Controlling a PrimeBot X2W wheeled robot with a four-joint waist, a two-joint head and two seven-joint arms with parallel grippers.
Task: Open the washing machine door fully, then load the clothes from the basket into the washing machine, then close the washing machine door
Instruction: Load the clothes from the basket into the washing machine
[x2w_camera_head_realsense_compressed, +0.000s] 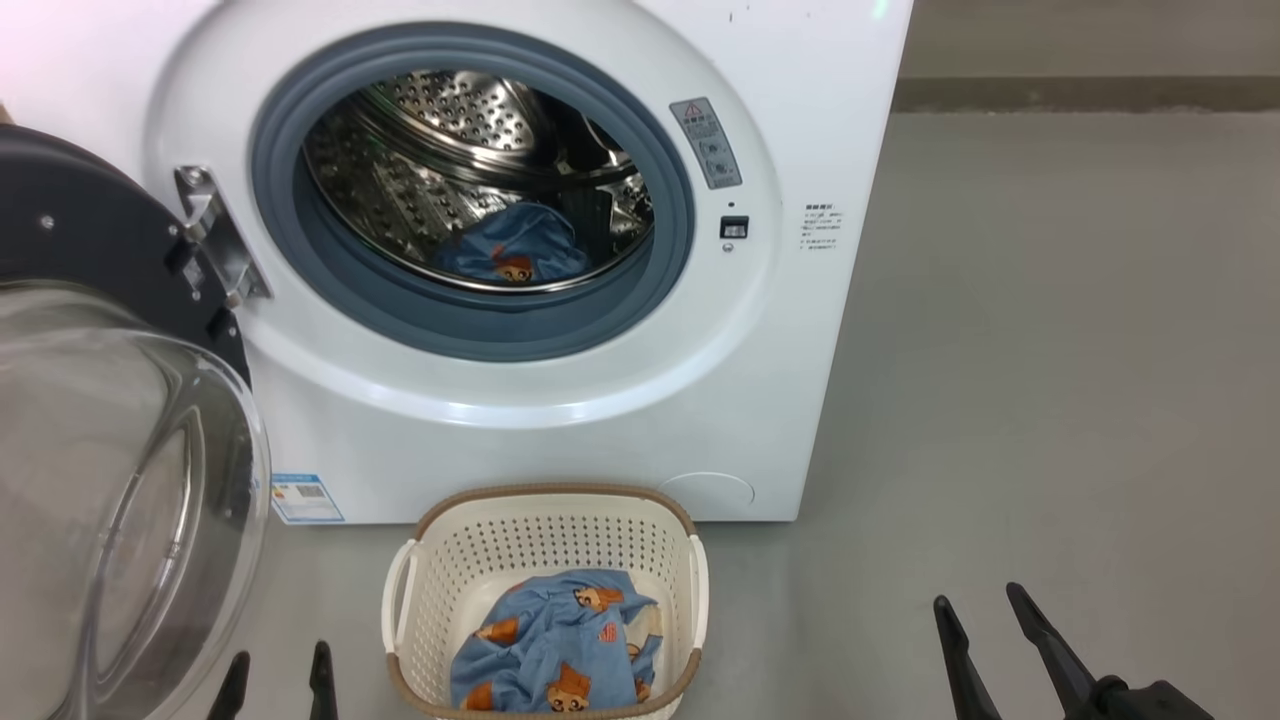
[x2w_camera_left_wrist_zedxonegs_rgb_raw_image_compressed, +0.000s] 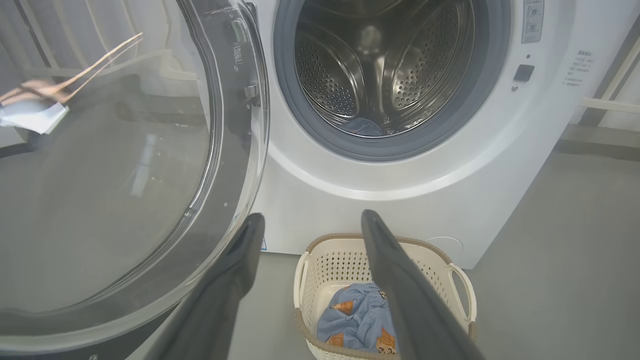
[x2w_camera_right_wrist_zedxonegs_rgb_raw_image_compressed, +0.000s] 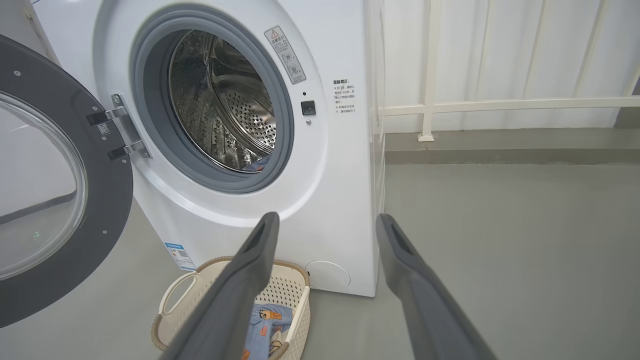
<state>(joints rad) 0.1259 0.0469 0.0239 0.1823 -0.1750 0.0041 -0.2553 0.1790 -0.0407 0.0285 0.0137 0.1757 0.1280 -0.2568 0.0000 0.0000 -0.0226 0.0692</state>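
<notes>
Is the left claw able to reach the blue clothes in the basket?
Probably yes: the left claw stands open beside the basket, whose top is uncovered, with the clothes lying exposed inside.

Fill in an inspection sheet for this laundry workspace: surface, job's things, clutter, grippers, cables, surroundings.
Surface: smooth grey floor.
Job's things: washing machine door stands open at the left of the washing machine; one blue garment lies in the drum; a second garment lies in the basket before the machine.
Clutter: nothing seen.
Grippers: left gripper and right gripper open, empty, either side of the basket.
Cables: nothing seen.
Surroundings: white railing behind.
</notes>
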